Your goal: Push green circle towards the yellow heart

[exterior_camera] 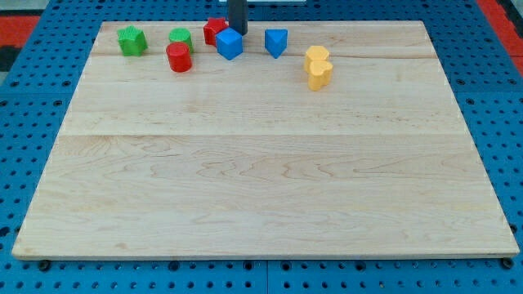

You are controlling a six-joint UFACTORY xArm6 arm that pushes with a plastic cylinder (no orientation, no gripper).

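The green circle sits near the view's top left, just above the red cylinder. The yellow heart lies to the right, touching a second yellow block above it. My tip is at the top edge of the board, right behind the blue cube and next to a red block. The tip is to the right of the green circle, with the red block between them.
A green star-shaped block is at the far top left. A blue triangular block sits right of the blue cube. The wooden board lies on a blue perforated table.
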